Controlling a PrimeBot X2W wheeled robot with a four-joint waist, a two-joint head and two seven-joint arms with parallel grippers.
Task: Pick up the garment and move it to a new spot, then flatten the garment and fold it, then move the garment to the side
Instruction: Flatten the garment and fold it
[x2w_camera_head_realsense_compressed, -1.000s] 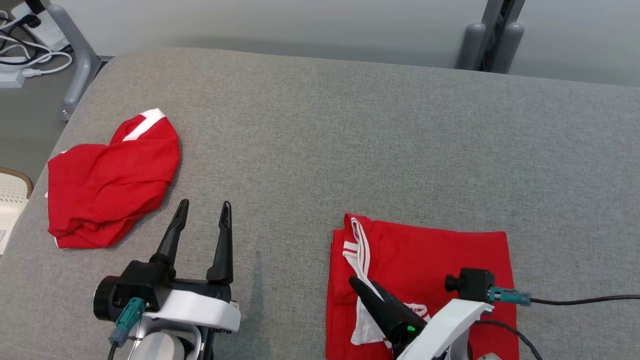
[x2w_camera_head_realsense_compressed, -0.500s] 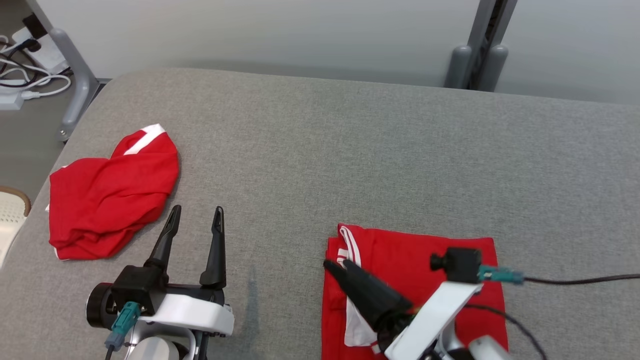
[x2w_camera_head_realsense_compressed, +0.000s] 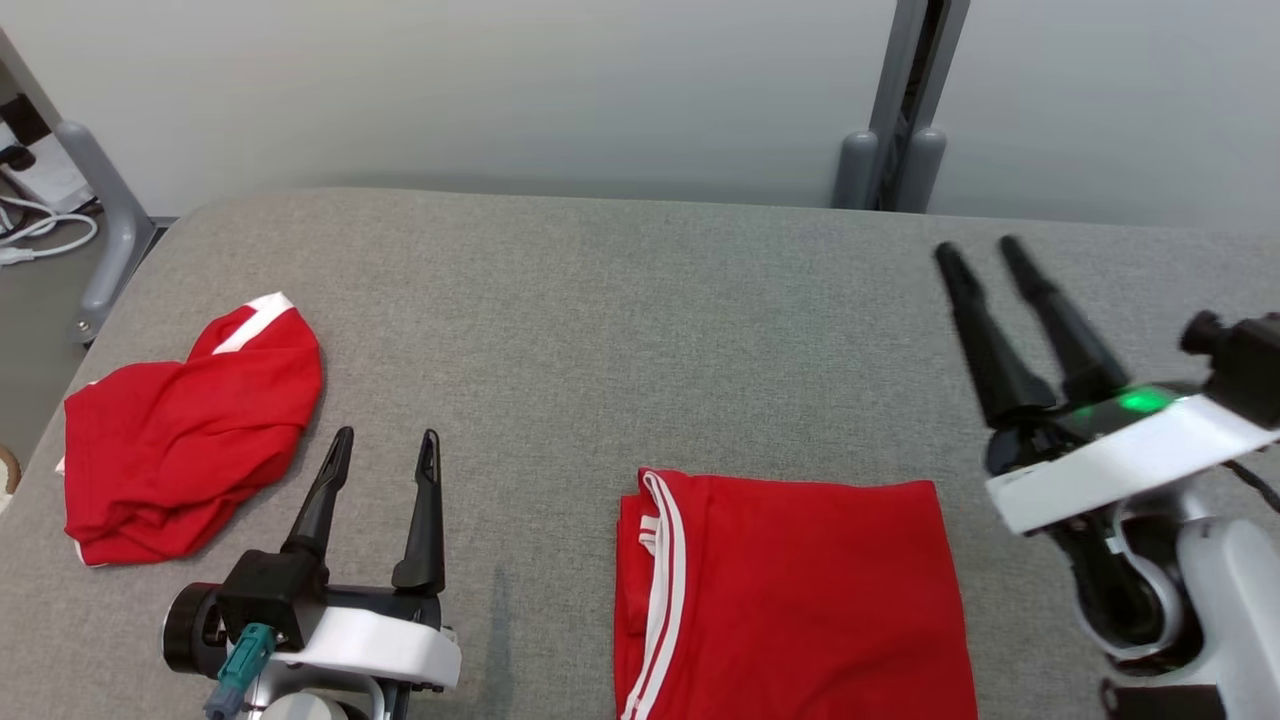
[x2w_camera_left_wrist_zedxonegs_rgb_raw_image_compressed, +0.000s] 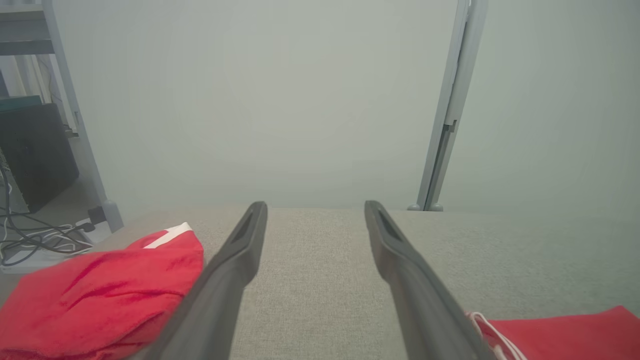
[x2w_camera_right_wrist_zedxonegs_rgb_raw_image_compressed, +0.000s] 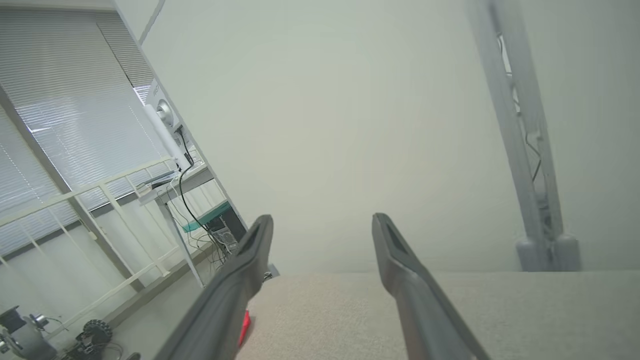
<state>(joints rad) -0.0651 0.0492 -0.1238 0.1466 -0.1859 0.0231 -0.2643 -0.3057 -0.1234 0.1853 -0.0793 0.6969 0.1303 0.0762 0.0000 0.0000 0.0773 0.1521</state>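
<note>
Right hand (x2w_camera_head_realsense_compressed: 978, 247) had lifted off the folded garment (x2w_camera_head_realsense_compressed: 800, 590) and hovered spread and empty beside it, so the fold seemed finished, only moving aside remaining.

red garments (x2w_camera_head_realsense_compressed: 800, 590) (x2w_camera_head_realsense_compressed: 180, 450): 2 | claws (x2w_camera_head_realsense_compressed: 386, 434) (x2w_camera_head_realsense_compressed: 978, 247): 2 | grey table (x2w_camera_head_realsense_compressed: 600, 330): 1

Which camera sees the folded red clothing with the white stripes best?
The head view: the folded red garment lies flat there, nearly whole, its white stripes plain. The left wrist view catches just a corner at the lower right. The right wrist view has a tiny red sliver; which garment it belongs to, I cannot tell.
</note>
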